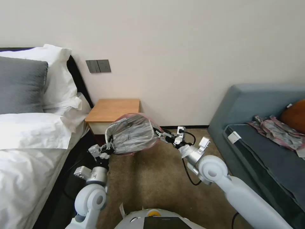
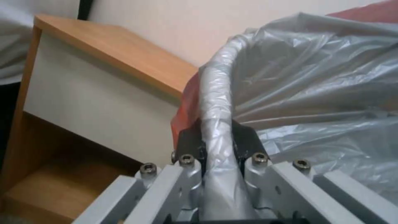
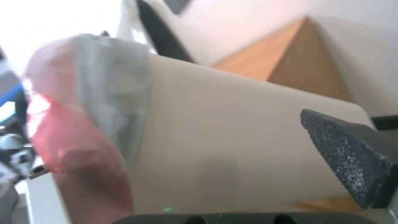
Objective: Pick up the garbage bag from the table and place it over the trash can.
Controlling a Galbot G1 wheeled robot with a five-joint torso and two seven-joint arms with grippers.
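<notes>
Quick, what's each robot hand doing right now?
Left end effector: closed on the rim of the garbage bag.
Right end effector: at the garbage bag's other side; fully open.

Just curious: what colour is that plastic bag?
Translucent silver-grey garbage bag with a pink edge; clearest in the left wrist view.

Both arms reach forward and inward from the shoulders, elbows bent, wrists angled toward each other. The left gripper has its dark fingers pressed together from both sides on a rolled plastic rim that runs out between the jaws and curves away beyond their tips. The right gripper points toward the left one, with one textured black pad lying against a smooth pale wall; its jaws are fully open.
</notes>
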